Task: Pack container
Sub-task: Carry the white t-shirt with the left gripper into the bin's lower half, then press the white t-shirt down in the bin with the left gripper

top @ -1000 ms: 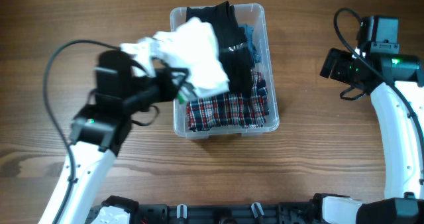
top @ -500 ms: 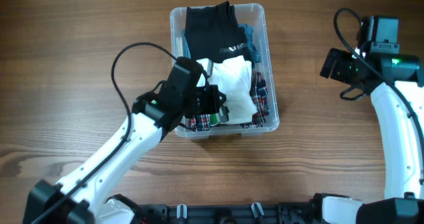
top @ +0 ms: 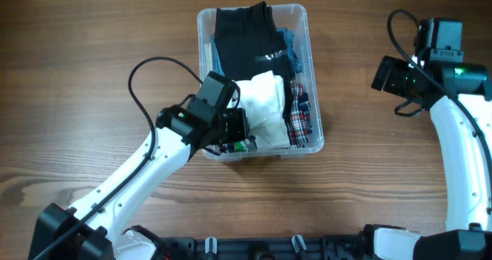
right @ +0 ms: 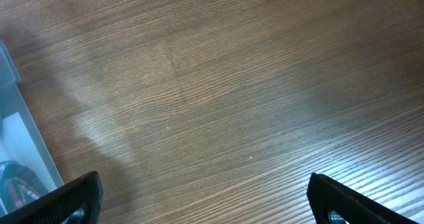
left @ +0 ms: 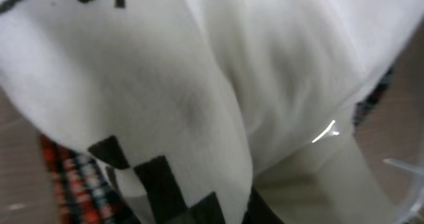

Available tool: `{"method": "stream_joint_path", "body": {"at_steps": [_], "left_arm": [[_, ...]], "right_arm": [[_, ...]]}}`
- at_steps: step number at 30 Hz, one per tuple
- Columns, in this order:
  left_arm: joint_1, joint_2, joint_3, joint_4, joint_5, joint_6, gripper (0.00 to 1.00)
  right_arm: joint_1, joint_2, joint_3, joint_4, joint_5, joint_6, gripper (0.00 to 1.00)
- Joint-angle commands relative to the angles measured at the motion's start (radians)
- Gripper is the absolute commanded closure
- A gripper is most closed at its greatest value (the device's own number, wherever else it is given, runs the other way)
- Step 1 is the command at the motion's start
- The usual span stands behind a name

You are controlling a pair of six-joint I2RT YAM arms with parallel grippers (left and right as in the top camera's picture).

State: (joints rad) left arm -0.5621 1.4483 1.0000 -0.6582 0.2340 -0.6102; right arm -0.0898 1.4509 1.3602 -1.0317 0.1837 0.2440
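Observation:
The clear plastic container (top: 202,29) stands at the table's middle back. It holds a black garment (top: 246,33), a bit of blue cloth (top: 289,40) and a red plaid cloth (top: 300,121). My left gripper (top: 237,129) is down inside the container's front left corner, starting to open on a white garment (top: 265,110) that lies over the plaid cloth. In the left wrist view the white garment (left: 199,85) with black checks fills the frame and hides the fingers; plaid cloth (left: 73,177) shows at lower left. My right gripper (right: 205,207) is open and empty over bare wood, right of the container (right: 13,118).
The wooden table (top: 92,52) surrounds the container. The right arm (top: 461,137) stands at the far right, its gripper (top: 388,75) well apart from the container. The left arm's black cable (top: 138,75) loops over the table left of the container.
My left gripper carried the white garment from above the container's left rim down into the container, then pulled slightly toward the front left corner. The right arm has not moved.

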Motion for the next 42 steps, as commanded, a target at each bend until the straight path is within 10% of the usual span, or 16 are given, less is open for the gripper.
{"method": "stream_joint_path", "body": {"at_steps": [1, 3, 23, 24, 26, 42], "left_arm": [[-0.003, 0.003, 0.005, -0.053, -0.15, 0.004, 0.44], [-0.003, 0.003, 0.005, -0.049, -0.175, 0.004, 0.0], [-0.006, -0.056, 0.218, -0.055, -0.216, 0.084, 0.0], [-0.006, -0.056, 0.218, -0.053, -0.19, 0.116, 0.09], [-0.006, -0.056, 0.217, -0.055, -0.163, 0.147, 0.92], [-0.124, 0.203, 0.21, -0.259, -0.225, 0.124, 0.96]], "right_arm": [[0.0, -0.015, 0.012, 0.003, 0.003, -0.009, 0.0], [0.0, -0.015, 0.012, 0.003, 0.003, -0.008, 0.0], [0.0, -0.015, 0.012, 0.003, 0.003, -0.008, 0.0], [0.0, -0.015, 0.012, 0.003, 0.003, -0.008, 0.0], [0.0, -0.015, 0.012, 0.003, 0.003, -0.009, 0.0], [0.0, -0.015, 0.012, 0.003, 0.003, -0.008, 0.0]]}}
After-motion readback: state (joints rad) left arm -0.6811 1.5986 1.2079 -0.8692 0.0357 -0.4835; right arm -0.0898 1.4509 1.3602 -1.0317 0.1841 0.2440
